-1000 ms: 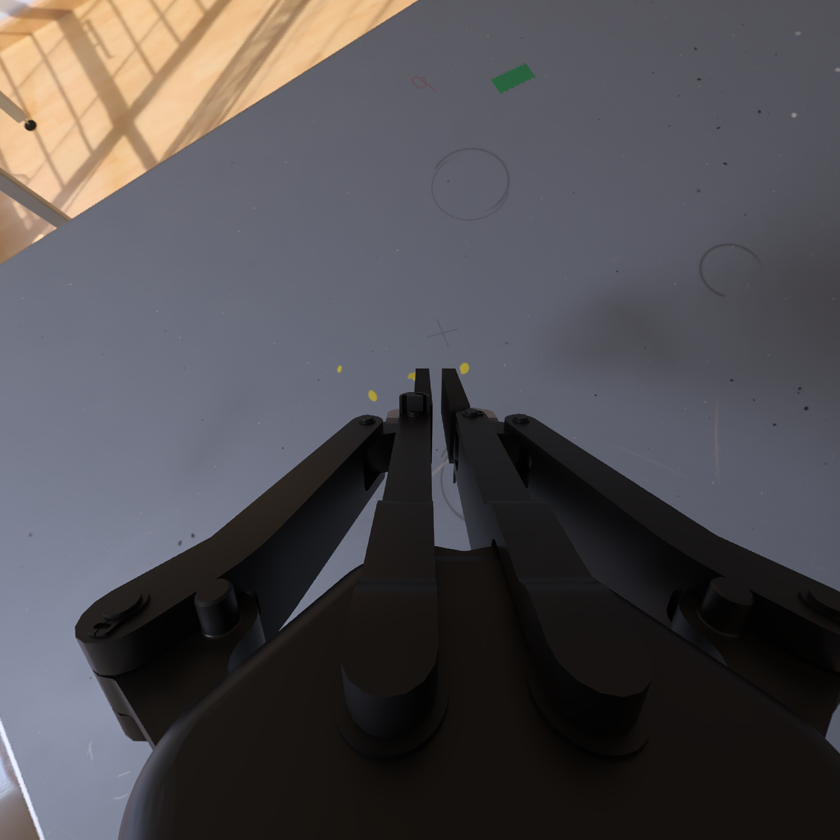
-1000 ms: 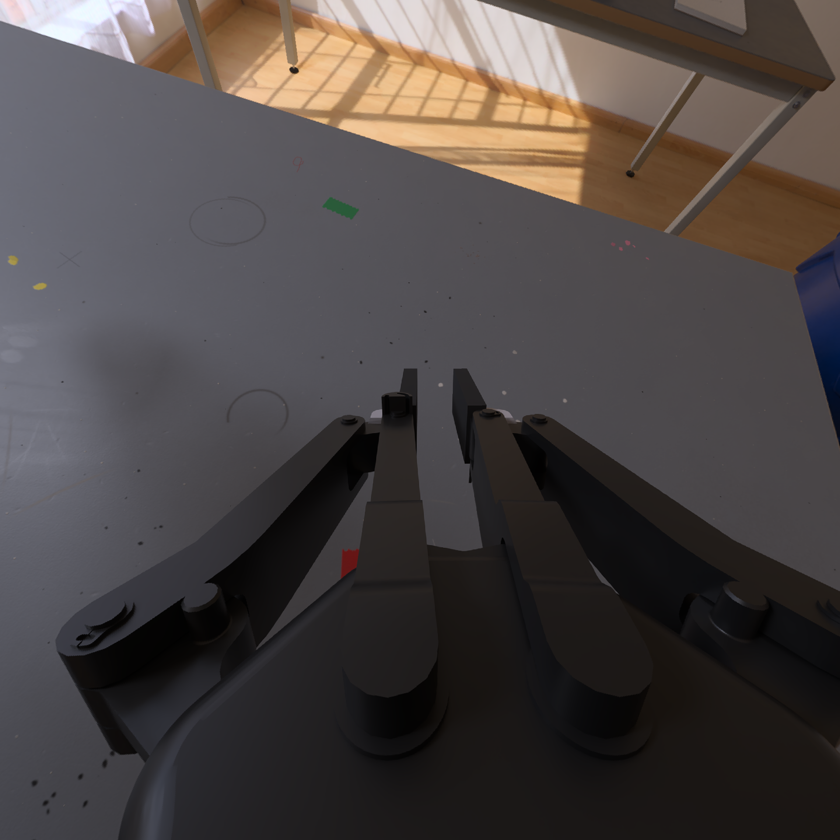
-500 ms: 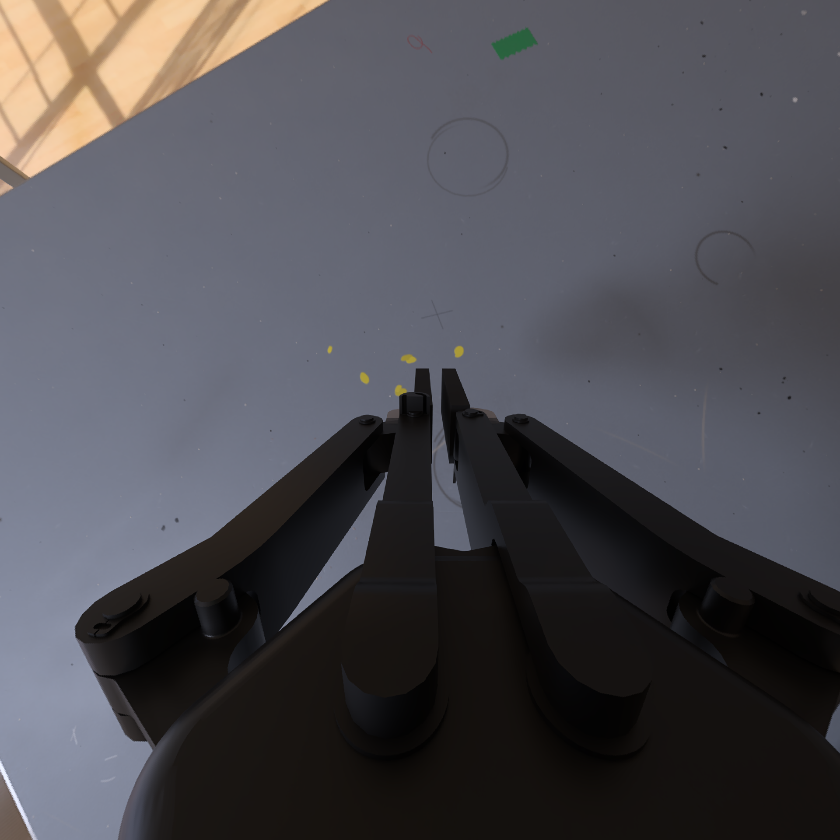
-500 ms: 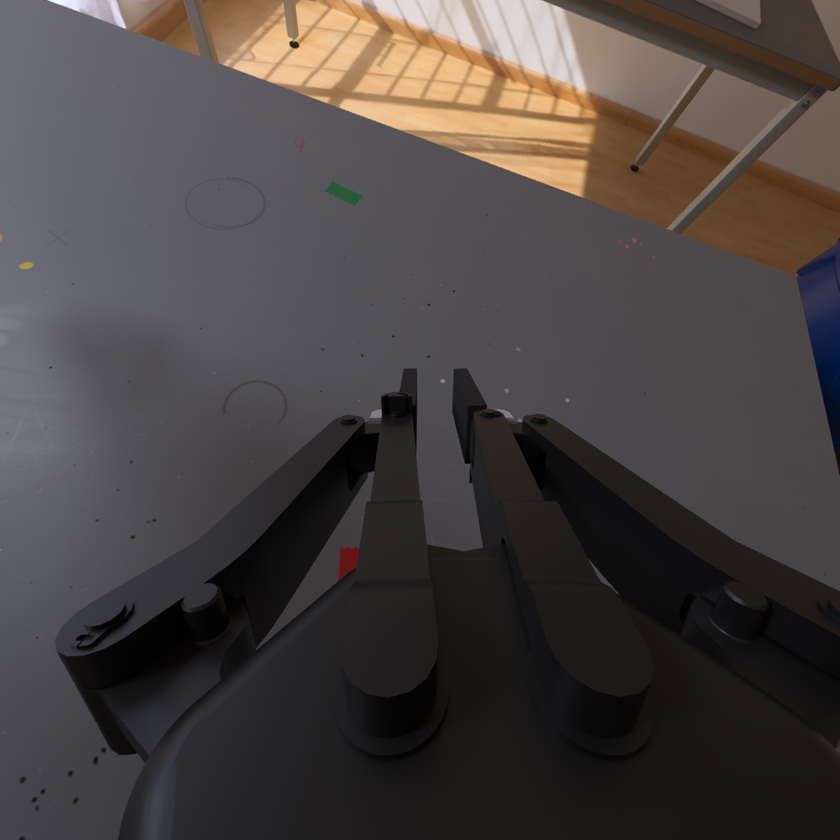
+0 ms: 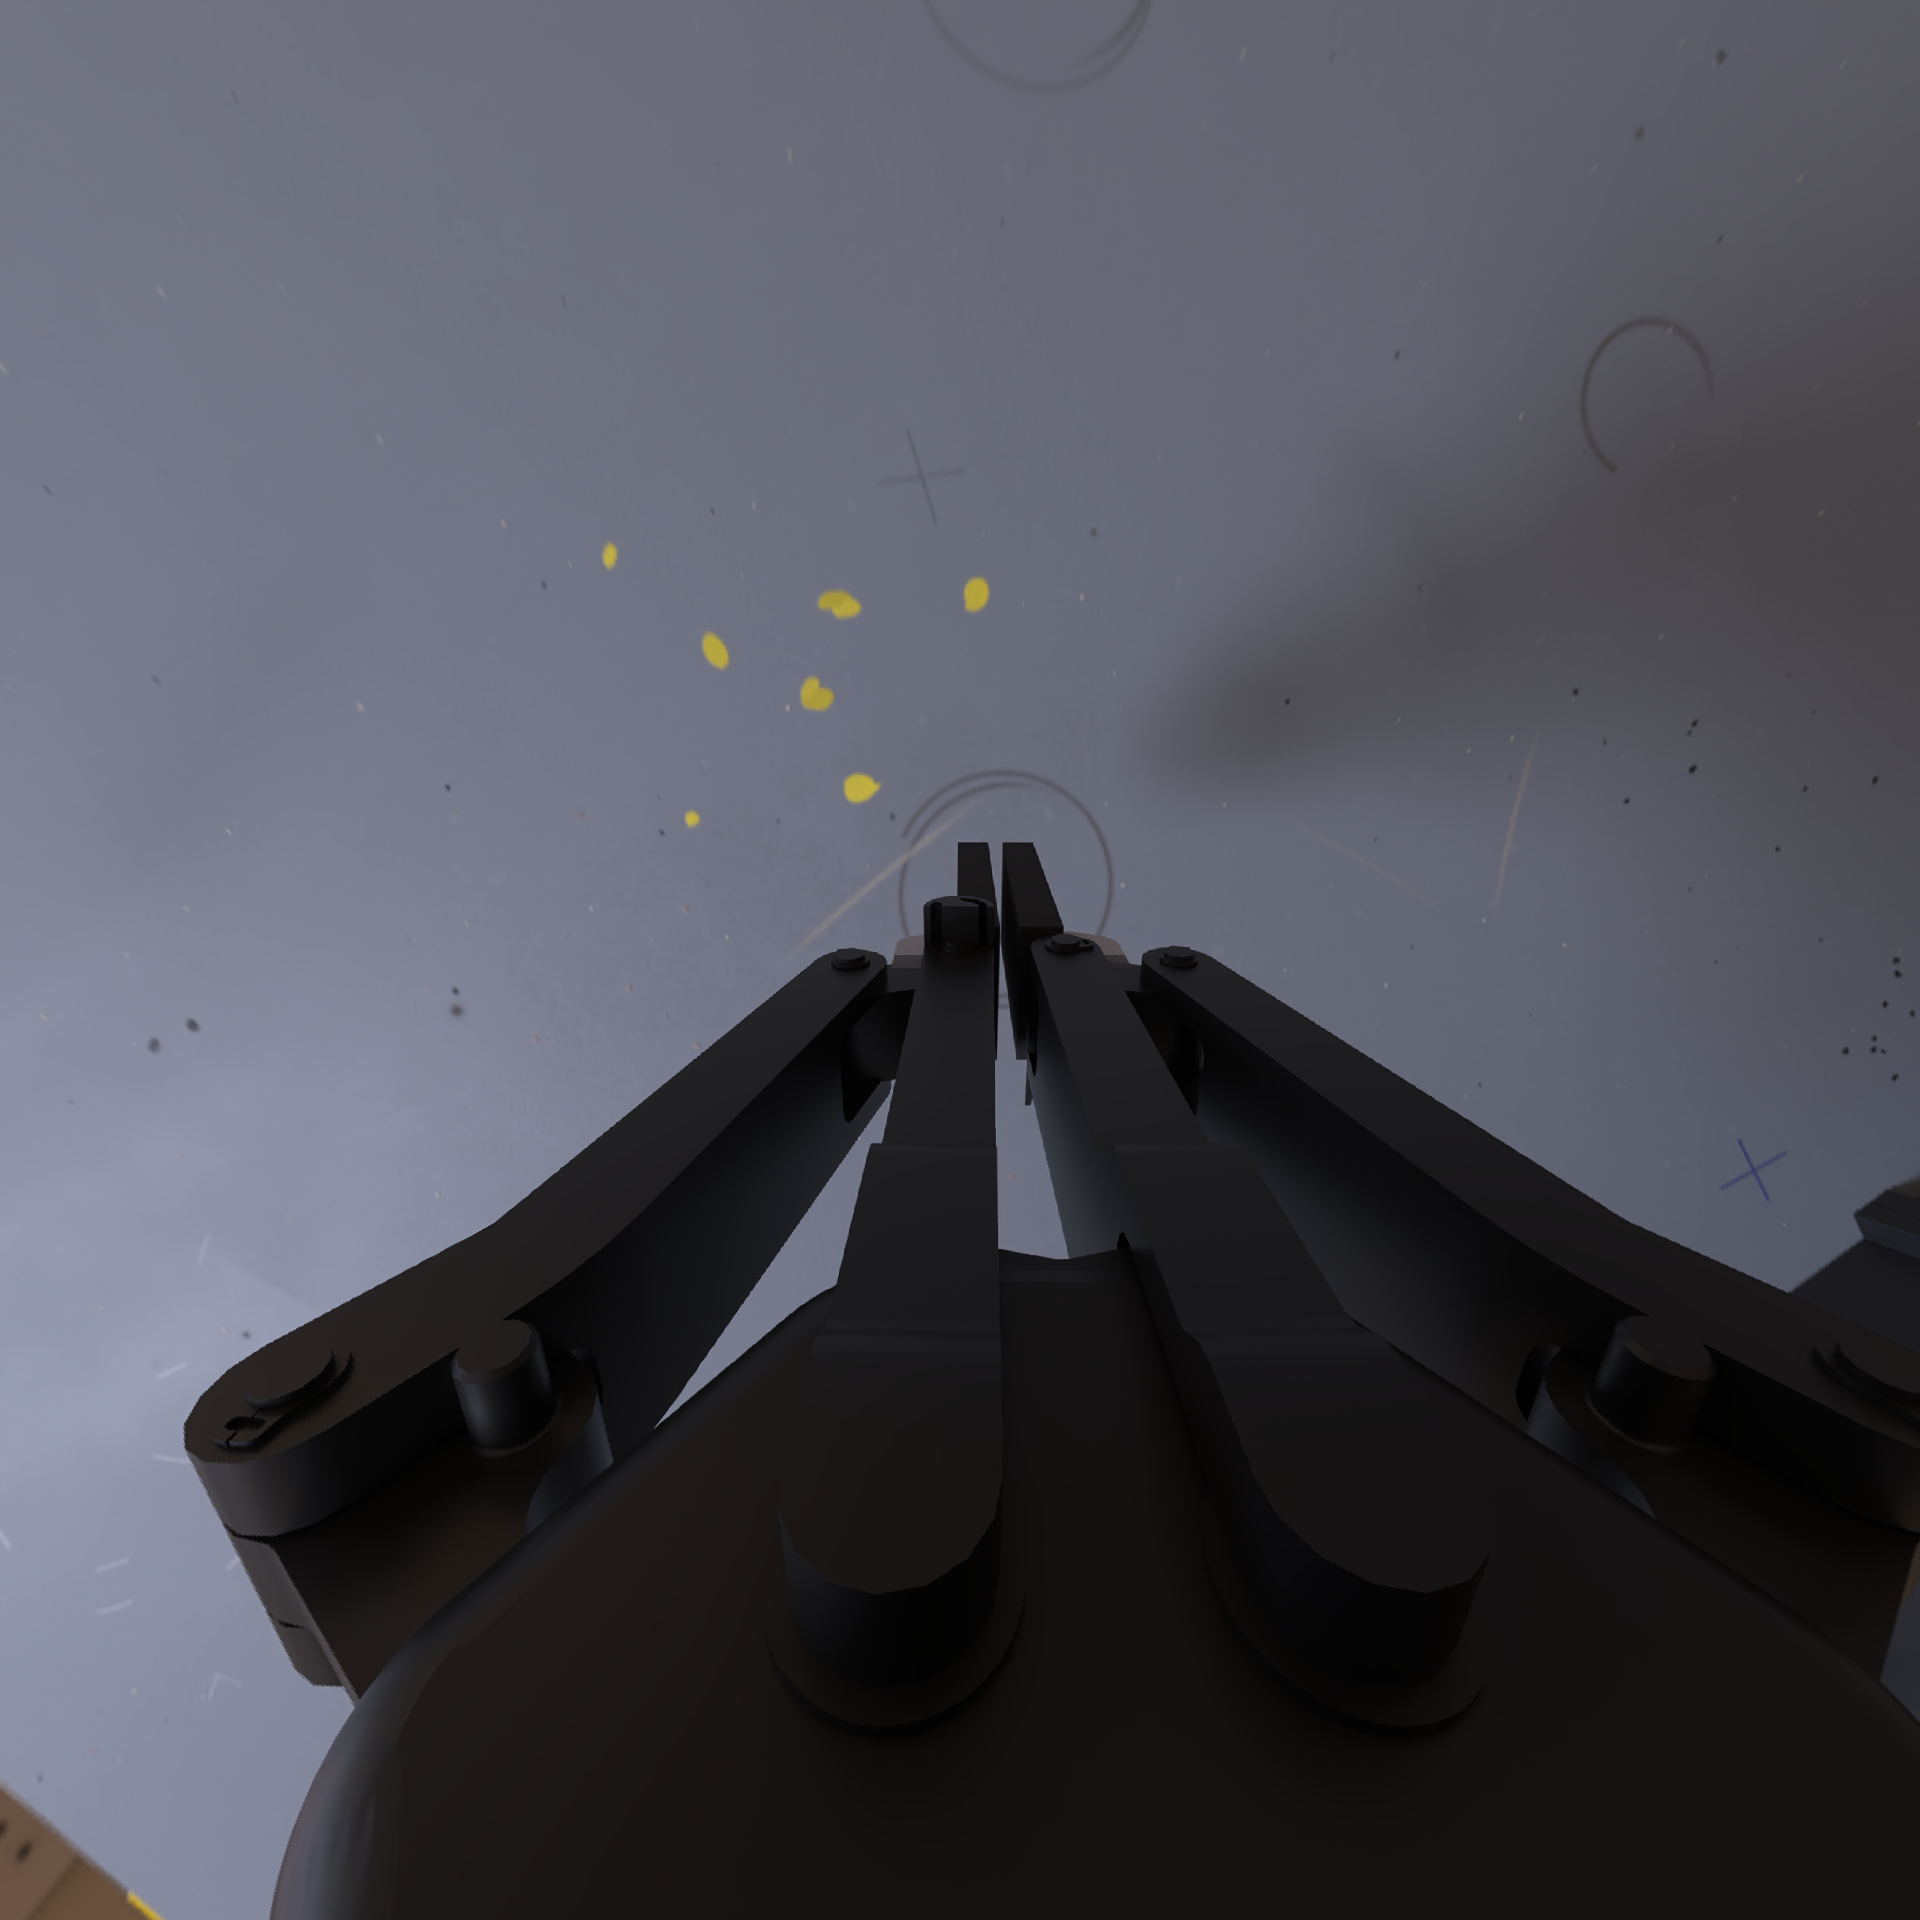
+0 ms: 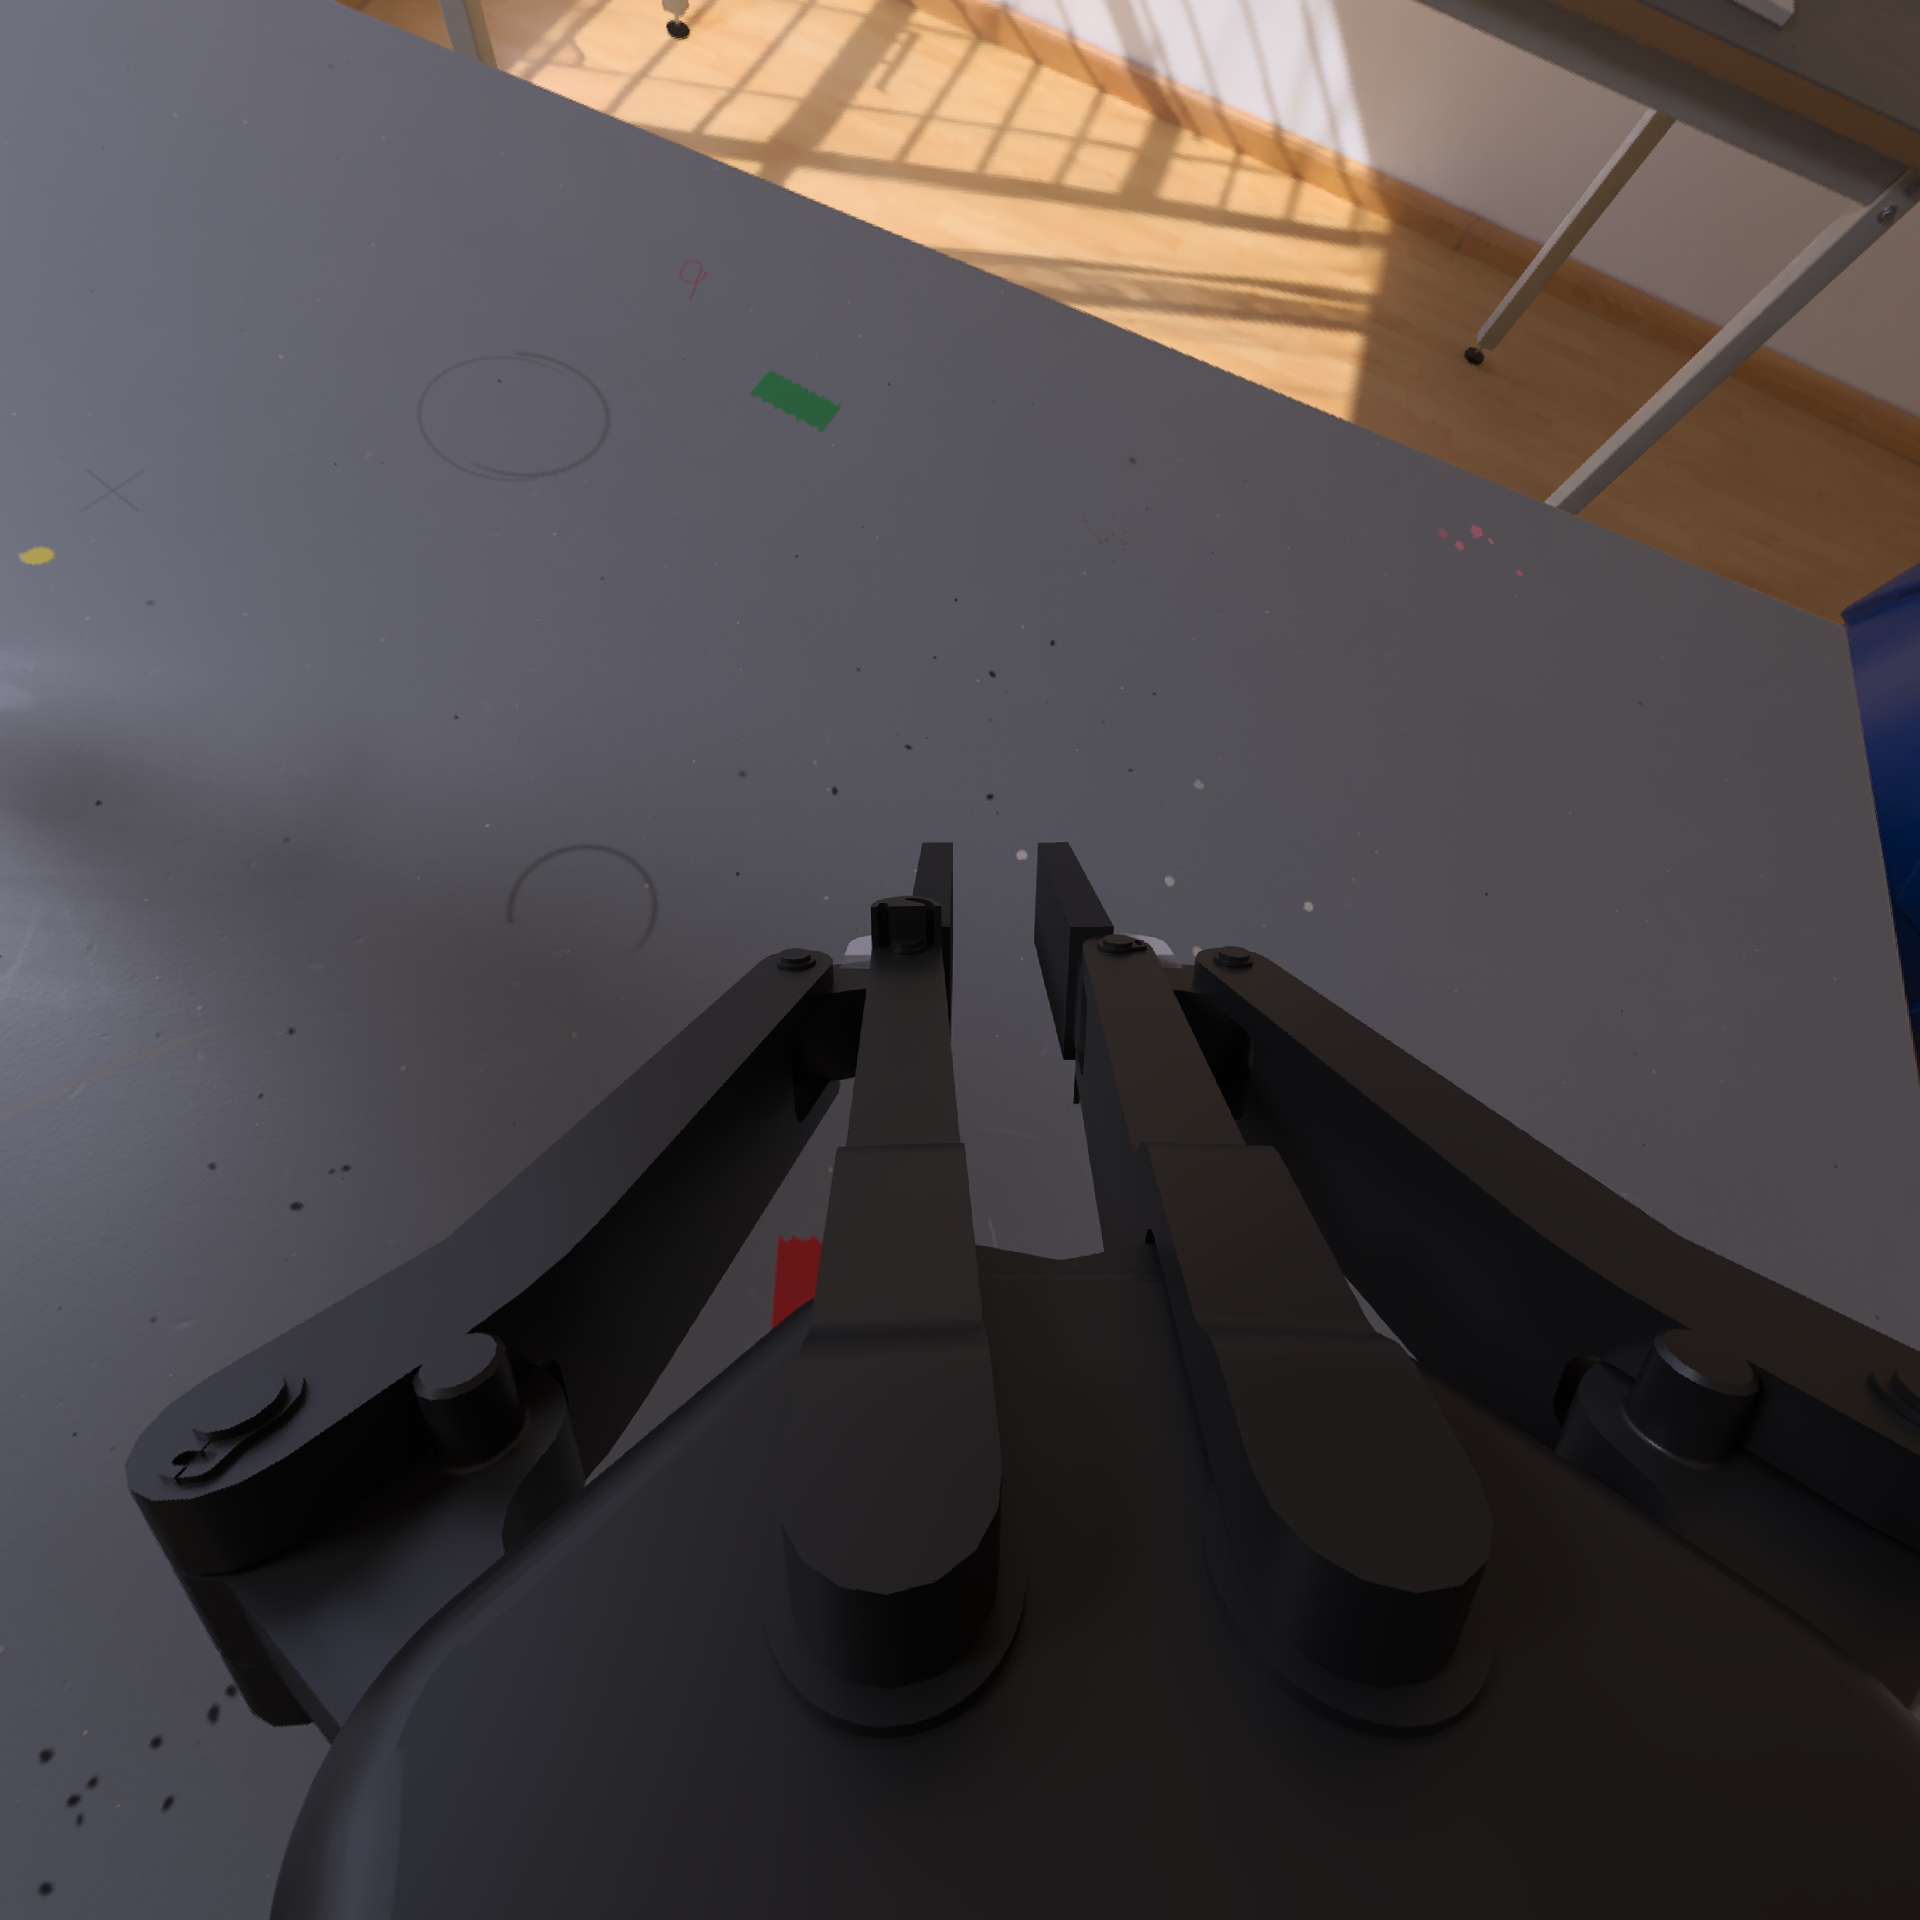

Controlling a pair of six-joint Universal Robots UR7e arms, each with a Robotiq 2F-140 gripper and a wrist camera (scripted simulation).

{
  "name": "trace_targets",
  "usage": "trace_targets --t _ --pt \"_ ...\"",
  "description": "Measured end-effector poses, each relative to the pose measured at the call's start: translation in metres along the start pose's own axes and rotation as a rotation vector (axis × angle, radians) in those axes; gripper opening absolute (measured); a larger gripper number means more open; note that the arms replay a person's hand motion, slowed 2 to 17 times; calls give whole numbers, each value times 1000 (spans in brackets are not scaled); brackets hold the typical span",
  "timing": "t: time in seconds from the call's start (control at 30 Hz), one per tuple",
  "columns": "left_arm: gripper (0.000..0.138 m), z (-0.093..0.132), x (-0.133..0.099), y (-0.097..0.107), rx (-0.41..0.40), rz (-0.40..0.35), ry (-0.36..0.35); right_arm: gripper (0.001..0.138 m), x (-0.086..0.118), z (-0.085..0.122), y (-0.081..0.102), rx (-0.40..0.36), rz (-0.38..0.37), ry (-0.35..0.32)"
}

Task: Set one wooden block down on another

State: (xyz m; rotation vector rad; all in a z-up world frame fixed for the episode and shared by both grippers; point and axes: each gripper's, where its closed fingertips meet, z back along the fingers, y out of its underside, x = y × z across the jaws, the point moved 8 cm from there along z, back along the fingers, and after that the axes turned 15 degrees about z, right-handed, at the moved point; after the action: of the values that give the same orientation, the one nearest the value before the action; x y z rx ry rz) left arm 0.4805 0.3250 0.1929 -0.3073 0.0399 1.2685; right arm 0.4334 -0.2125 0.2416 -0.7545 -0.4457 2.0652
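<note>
Two grippers hang over a grey desk (image 6: 1143,623) with only part of a wooden block in view, at the left view's bottom left corner. Left gripper (image 5: 995,868) has its jaws nearly together, empty, above a pencilled ring (image 5: 1006,852) near yellow flecks (image 5: 817,693). Right gripper (image 6: 994,883) keeps a narrow empty gap; green tape (image 6: 795,400) lies far ahead.

Your left wrist view is dim: the grey, speckled table (image 5: 416,364) fades from pale blue-grey at lower left to a soft, blurred shadow at right, and the black two-finger left hand (image 5: 995,862) is almost featureless. Your right wrist view is brighter; sunlight throws window-grid shadows across the orange wooden floor (image 6: 1091,177) beyond the table. Wide-angle stretch bends both pictures' edges. Focus is sharp throughout.
</note>
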Motion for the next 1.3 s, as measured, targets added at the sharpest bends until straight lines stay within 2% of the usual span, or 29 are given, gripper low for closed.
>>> trace_targets --t 0.17,0.37,0.87,1.3 --pt "3 -10 6 9 96 30 -30 22 1 -3 0 16 6 -4" --pt "3 -19 14 14 154 47 -80 22 2 -6 1 35 11 -8" --pt "6 -33 32 16 205 130 -124 22 3 -11 2 64 16 -14" --pt "12 -45 38 14 231 157 -102 23 5 -12 2 76 27 -18"
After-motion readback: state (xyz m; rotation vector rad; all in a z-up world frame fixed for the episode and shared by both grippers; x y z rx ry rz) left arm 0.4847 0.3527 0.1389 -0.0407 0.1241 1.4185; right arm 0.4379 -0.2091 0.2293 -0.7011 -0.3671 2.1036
